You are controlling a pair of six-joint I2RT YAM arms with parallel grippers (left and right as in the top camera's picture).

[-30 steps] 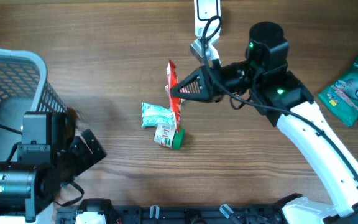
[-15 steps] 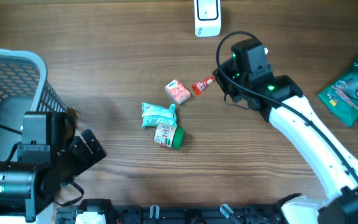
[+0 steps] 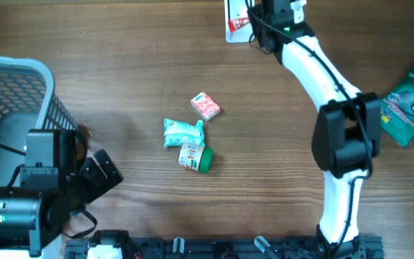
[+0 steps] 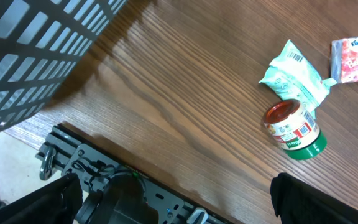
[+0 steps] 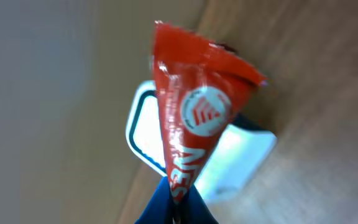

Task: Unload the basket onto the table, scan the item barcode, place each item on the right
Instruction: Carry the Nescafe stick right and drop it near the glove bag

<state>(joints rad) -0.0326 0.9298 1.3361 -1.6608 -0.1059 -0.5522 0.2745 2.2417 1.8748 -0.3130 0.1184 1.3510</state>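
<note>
"kleenex" on the pink tissue pack (image 4: 350, 60); white lettering on the red sachet (image 5: 194, 118) reads "NES".

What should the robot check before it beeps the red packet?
1. Right gripper shut on the red packet: ok.
2. Packet held in front of the white scanner: ok.
3. Barcode facing the scanner: cannot tell, no barcode shows.
4. Left gripper out of the way: ok, open and empty, beside the basket.
5. Tissue pack, pouch and jar away from the scanner: ok, mid-table.
</note>
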